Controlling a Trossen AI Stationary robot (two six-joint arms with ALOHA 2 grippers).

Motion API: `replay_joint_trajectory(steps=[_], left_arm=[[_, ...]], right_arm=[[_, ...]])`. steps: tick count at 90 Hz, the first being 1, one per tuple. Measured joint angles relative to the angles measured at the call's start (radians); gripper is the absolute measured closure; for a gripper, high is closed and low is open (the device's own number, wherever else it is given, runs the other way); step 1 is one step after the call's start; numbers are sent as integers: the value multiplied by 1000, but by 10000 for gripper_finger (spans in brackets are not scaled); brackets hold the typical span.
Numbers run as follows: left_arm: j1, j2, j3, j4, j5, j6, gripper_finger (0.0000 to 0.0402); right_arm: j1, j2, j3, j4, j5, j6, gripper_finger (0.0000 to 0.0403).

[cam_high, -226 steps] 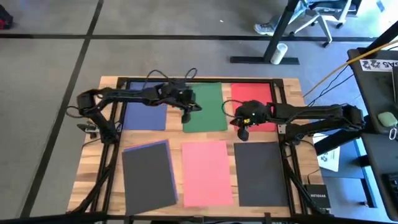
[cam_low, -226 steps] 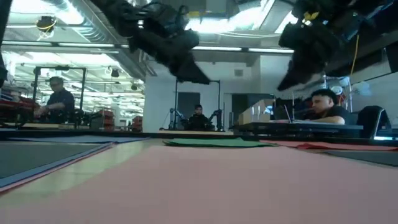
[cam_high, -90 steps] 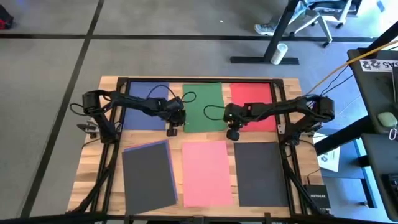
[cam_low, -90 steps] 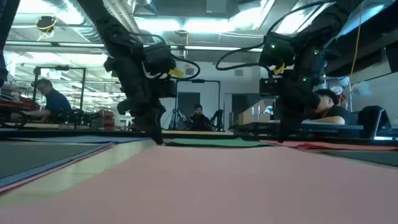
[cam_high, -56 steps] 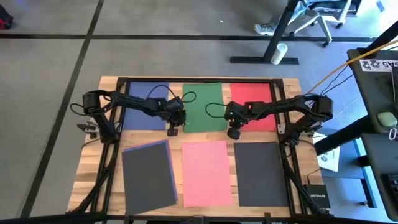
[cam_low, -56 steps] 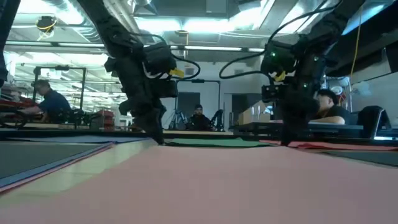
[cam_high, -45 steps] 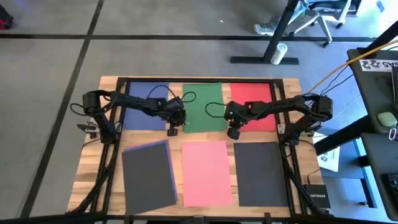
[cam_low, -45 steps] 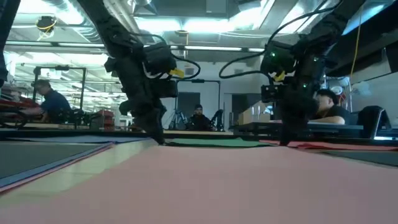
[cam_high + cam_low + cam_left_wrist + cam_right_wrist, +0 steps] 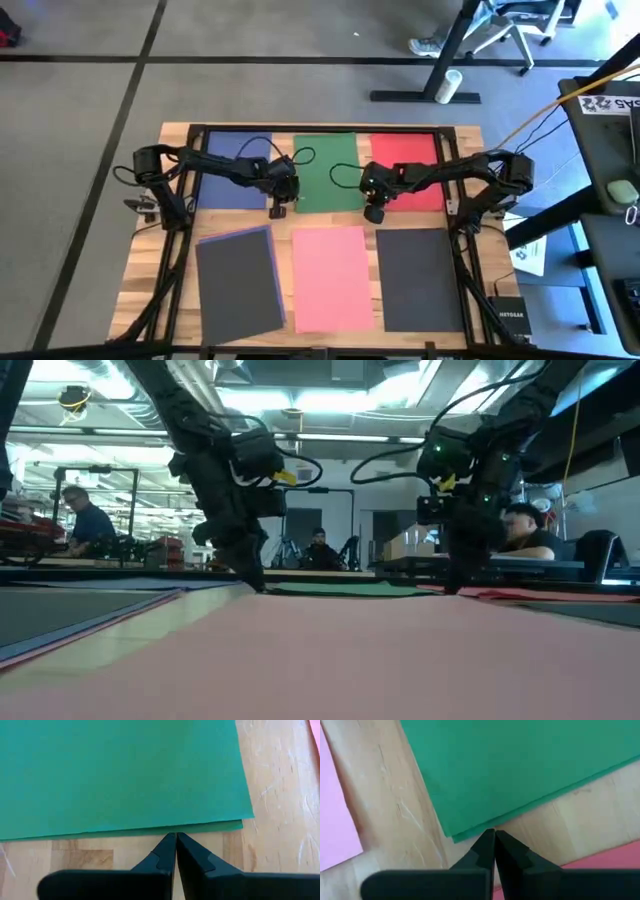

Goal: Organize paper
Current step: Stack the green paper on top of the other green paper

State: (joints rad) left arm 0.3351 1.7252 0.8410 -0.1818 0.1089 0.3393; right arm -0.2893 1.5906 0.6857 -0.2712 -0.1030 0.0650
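both my hands are pressed together at the near corners of the green paper point(image 9: 327, 172), left hand point(image 9: 279, 209), right hand point(image 9: 374, 213). i should push evenly so it stays straight on the counter point(image 9: 180, 225).

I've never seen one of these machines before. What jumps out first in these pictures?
Six coloured sheets lie in two rows on the wooden table: blue, green and red at the back; dark grey, pink and dark grey in front. Both dark arms reach down to the green sheet. The left gripper and right gripper touch down at its two front corners, fingers shut.
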Motion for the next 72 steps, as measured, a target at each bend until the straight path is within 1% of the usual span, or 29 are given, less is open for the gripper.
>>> replay_joint_trajectory(steps=[36, 72], left_arm=[[0, 0, 0, 0, 0, 0, 401], [-2, 0, 0, -15, 0, -6, 401]], right_arm=[[-1, 1, 0, 25, -39, -1, 403], [0, 2, 2, 17, -47, -1, 403]])
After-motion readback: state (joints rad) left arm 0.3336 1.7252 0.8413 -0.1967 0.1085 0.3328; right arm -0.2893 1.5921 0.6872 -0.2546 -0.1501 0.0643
